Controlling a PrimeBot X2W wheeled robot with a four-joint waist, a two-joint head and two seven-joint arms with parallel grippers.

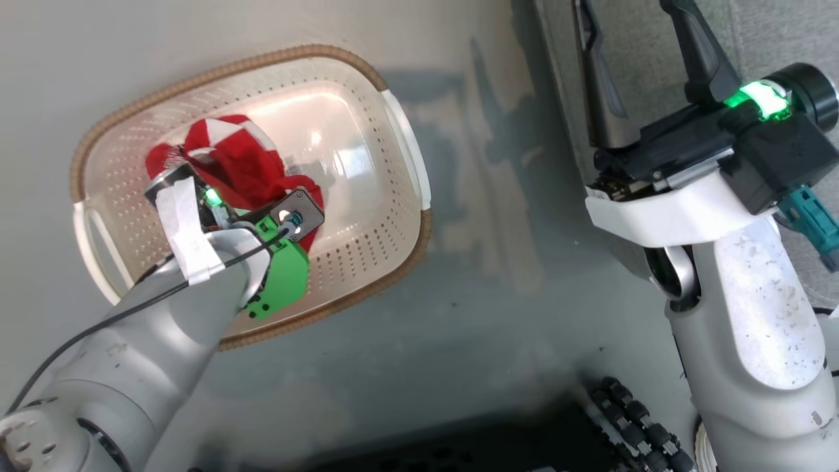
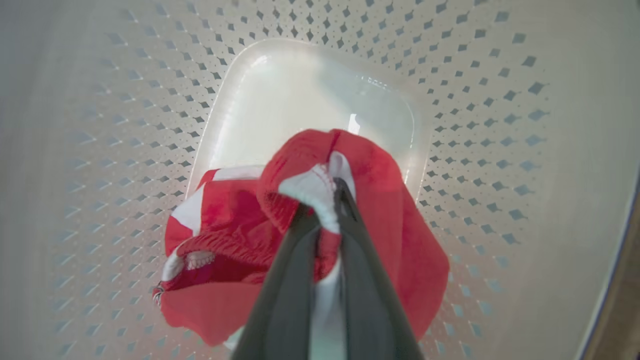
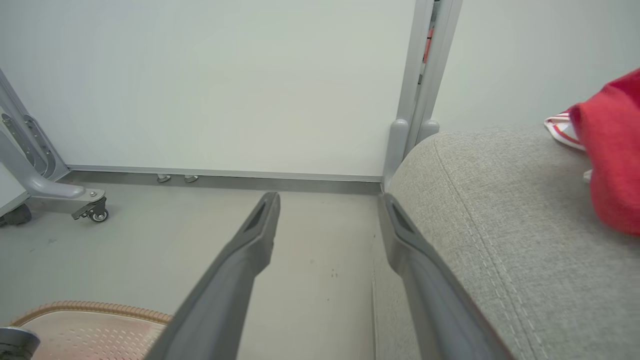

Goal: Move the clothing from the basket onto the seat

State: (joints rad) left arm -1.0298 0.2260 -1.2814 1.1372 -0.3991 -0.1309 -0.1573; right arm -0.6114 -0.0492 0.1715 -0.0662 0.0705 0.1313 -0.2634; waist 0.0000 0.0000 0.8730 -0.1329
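The cream perforated basket [image 1: 370,219] stands on the floor at the left. Red clothing with white stripes [image 1: 233,157] lies bunched in it. My left arm reaches down into the basket [image 2: 475,150]. There my left gripper [image 2: 325,200] is shut on a white-edged fold of the red shorts [image 2: 395,215], which hang crumpled around its fingers. My right gripper [image 1: 645,39] stands open and holds nothing, by the edge of the grey seat [image 1: 773,33]. In the right wrist view the right gripper [image 3: 329,200] points at the wall beside the seat [image 3: 500,210]. A second red garment [image 3: 612,160] lies on the seat.
A pale wall panel with a grey upright post [image 3: 425,75] stands behind the seat. A grey frame on casters [image 3: 92,212] is at the far left. The basket's brown rim [image 3: 85,307] shows low down. My dark base [image 1: 616,419] is below.
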